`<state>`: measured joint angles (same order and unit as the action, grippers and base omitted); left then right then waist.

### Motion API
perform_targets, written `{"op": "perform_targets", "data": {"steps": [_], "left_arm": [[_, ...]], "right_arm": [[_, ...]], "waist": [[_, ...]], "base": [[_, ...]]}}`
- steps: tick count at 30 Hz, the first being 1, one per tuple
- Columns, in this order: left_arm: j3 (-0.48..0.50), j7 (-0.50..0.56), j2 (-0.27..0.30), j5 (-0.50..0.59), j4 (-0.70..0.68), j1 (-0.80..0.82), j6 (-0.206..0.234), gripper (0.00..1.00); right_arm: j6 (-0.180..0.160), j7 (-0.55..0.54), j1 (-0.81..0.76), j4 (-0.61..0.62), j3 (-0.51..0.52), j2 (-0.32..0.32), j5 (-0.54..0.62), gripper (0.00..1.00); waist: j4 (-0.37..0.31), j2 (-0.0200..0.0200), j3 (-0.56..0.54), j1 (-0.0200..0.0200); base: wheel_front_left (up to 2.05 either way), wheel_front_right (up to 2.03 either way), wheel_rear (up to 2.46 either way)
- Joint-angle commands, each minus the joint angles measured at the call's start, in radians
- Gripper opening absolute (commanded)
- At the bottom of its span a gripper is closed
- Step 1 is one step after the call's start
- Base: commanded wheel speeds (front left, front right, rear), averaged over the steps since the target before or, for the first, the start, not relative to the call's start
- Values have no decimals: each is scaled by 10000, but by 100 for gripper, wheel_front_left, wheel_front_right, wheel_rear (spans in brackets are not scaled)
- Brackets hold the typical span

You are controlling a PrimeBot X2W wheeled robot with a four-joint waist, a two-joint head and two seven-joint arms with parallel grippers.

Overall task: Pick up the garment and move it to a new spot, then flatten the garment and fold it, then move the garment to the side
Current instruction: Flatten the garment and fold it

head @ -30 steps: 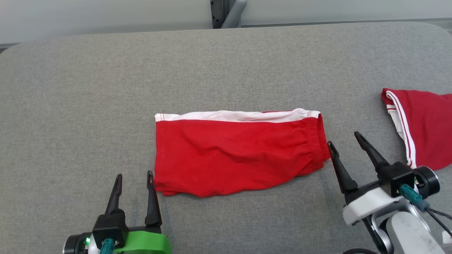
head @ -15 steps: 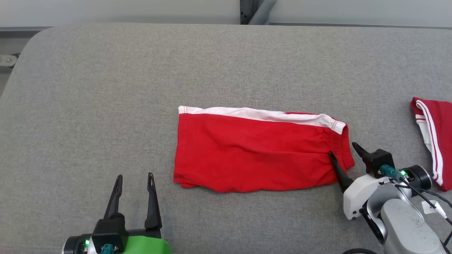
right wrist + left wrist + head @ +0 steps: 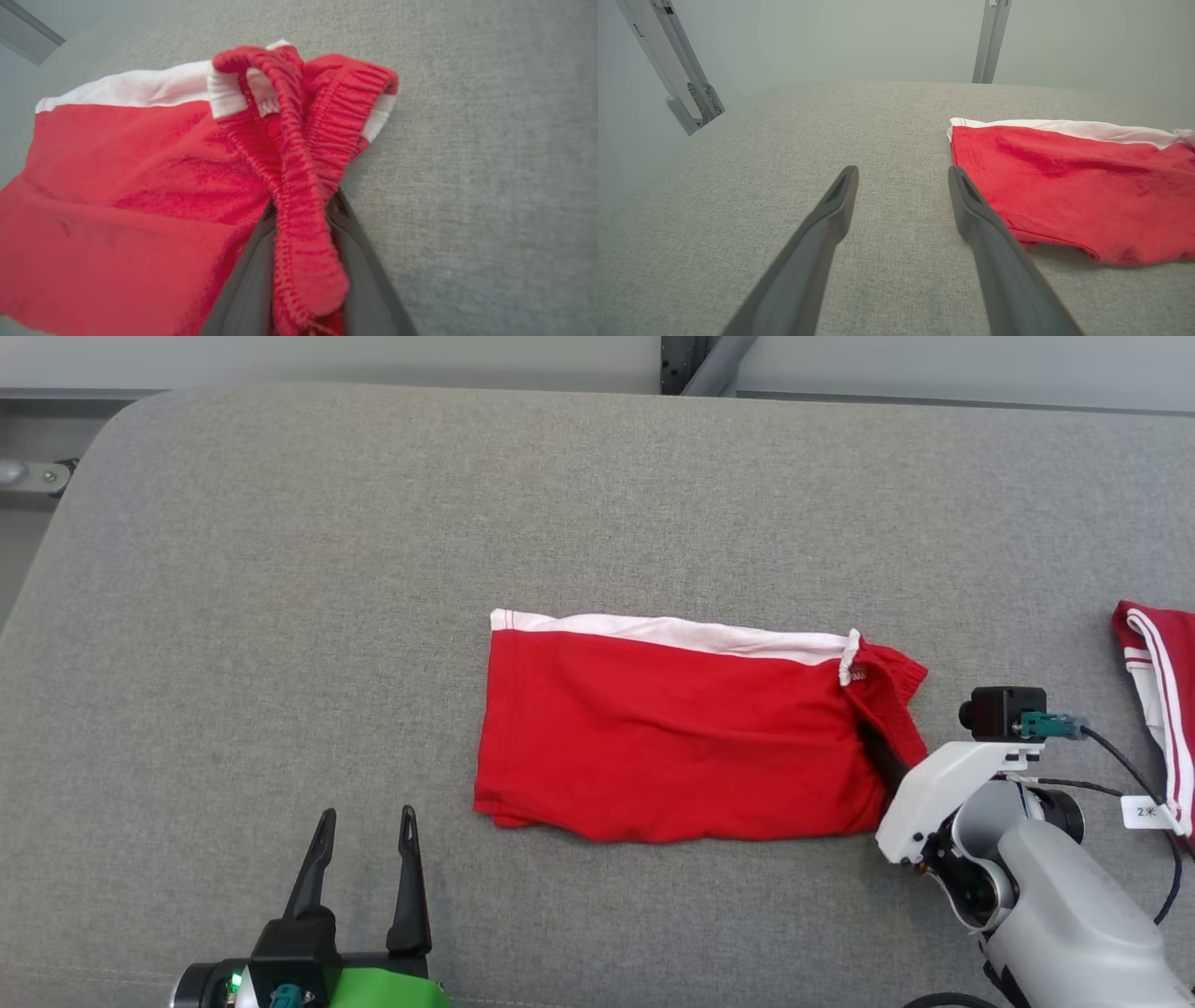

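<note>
The garment (image 3: 672,737) is a pair of red shorts with a white band, lying folded flat in the middle of the grey table (image 3: 280,569). My right gripper (image 3: 882,747) is at its right end, shut on the elastic waistband (image 3: 299,154). The band bunches up between the two dark fingers (image 3: 252,261) and the cloth hides their tips. My left gripper (image 3: 366,814) stands open over bare table near the front edge, apart from the garment's left hem (image 3: 971,186). Nothing is between the left fingers (image 3: 831,219).
A second red garment with white stripes (image 3: 1158,691) lies at the table's right edge, beyond my right wrist. The table's rounded left corner (image 3: 84,457) and a metal post (image 3: 695,359) behind the far edge are in view. A cable with a white tag (image 3: 1146,811) hangs off the right wrist.
The head camera has shifted. My right gripper moved forward onto the garment's waistband end and closed, bunching that end. The left gripper stays open in place.
</note>
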<state>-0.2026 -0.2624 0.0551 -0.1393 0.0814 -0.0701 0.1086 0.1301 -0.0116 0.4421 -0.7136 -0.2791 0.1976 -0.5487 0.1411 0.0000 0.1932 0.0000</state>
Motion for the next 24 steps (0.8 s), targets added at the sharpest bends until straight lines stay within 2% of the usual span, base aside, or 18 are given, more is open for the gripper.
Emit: {"op": "perform_targets", "data": {"steps": [1,2,5,9,12,15,17,18,19,21,24], "left_arm": [[98,-24,-6,67,87,4,-95,100],[192,-24,-15,68,191,-56,-214,100],[216,-24,-27,9,354,-94,-475,100],[248,-24,-35,-119,548,-285,-723,100],[217,-24,-40,-297,598,-412,-737,100],[82,-24,-43,-475,607,-517,-674,100],[-55,-24,-42,-564,658,-553,-646,100],[-153,-24,-42,-583,711,-549,-637,100],[-326,-24,-43,-666,743,-405,-610,100],[-552,-24,-40,-747,825,-213,-601,100],[-903,-24,-41,-669,1024,4,-699,100]], "right_arm": [[5,-402,-86,83,-213,161,-835,0],[-7,-755,-50,371,-275,839,-1728,0],[-6,-1294,-180,643,-195,1923,-2753,0],[-1,-1706,-364,827,53,3554,-3238,0],[5,-1864,-429,1467,88,4344,-3239,0],[5,-2149,-343,2536,-98,4684,-2970,0],[5,-2529,-218,3268,-343,4402,-2787,0],[5,-2807,-200,3623,-502,4124,-2698,0],[5,-3345,-166,4096,-819,3577,-2415,0],[-3,-3639,-49,4110,-969,2855,-2024,0],[0,-3604,175,3499,-1018,1598,-1212,0]], "waist": [[-52,0,-108,0],[-86,0,-253,0],[-51,0,-543,0],[48,0,-971,0],[83,0,-1176,0],[85,0,-1272,0],[80,0,-1259,0],[86,0,-1232,0],[114,0,-1071,0],[155,0,-884,0],[259,0,-650,0]], "base": [[0,0,0],[0,0,0],[0,0,0],[0,0,0],[0,0,0],[0,0,0],[0,0,0],[0,0,0],[0,0,0],[0,0,0],[0,0,0]]}}
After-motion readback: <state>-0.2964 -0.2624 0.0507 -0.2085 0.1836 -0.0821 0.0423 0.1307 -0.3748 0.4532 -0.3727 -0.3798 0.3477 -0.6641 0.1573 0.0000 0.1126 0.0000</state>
